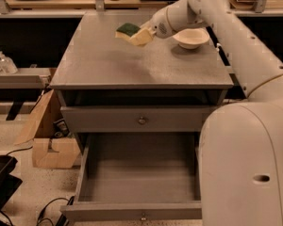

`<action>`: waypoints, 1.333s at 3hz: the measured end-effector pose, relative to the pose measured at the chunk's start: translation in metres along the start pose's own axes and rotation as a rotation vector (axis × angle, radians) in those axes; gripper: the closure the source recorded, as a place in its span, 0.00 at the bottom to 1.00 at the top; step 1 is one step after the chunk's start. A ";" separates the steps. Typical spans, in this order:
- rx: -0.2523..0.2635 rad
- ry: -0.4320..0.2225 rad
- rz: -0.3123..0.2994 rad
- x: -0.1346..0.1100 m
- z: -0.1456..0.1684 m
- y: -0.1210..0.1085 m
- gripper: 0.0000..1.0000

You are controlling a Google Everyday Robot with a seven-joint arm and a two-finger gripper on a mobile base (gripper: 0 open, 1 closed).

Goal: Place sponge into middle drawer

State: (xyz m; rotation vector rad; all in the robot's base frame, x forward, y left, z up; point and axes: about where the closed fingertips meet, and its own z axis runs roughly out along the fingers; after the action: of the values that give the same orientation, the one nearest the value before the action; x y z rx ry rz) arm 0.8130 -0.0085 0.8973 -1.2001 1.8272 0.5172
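Gripping the sponge (131,32) over the cabinet (132,67), the gripper's (148,31) fingers seem clamped, mostly hidden.

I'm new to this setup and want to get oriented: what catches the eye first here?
The robot's tool grips the green-and-yellow sponge over the back of the grey cabinet top, near a cream bowl. Below, the middle drawer stands pulled wide open.

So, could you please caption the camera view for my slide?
Gripper holds the sponge over the cabinet top, middle drawer pulled open below.
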 end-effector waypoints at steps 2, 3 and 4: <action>-0.168 -0.034 -0.142 -0.026 -0.095 0.074 1.00; -0.266 -0.040 -0.243 -0.036 -0.120 0.112 1.00; -0.427 -0.077 -0.361 -0.037 -0.126 0.151 1.00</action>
State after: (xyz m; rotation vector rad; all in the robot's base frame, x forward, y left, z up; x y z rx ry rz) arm 0.6301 -0.0122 0.9790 -1.7283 1.4264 0.7540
